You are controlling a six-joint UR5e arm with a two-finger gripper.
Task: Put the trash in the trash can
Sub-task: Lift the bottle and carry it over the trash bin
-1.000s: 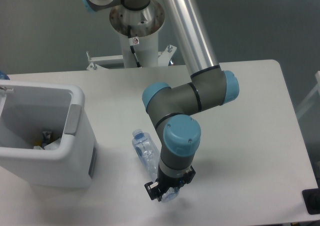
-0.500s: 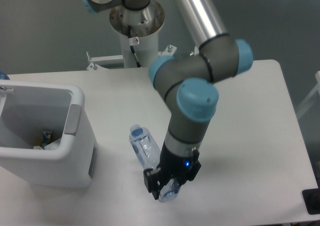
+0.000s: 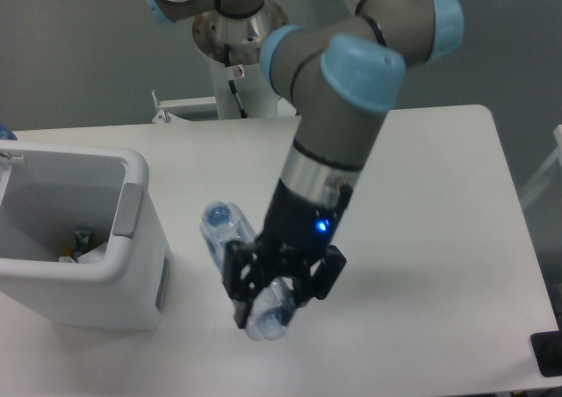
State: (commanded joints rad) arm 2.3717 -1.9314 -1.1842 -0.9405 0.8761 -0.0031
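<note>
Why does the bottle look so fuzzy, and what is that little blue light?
Fixed camera view: the bottle and gripper look soft, probably motion blur; the trash can looks sharper. A small blue light glows on the wrist, and a faint shadow lies on the table.

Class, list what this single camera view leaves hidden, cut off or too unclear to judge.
- Middle of the water bottle: covered by the gripper.
- Whether the bottle is clear of the table: not judgeable from this angle.
- Trash can: its left side is cut off by the frame edge.
- Items inside the can: too small and shadowed to identify; the can's wall hides most.
</note>
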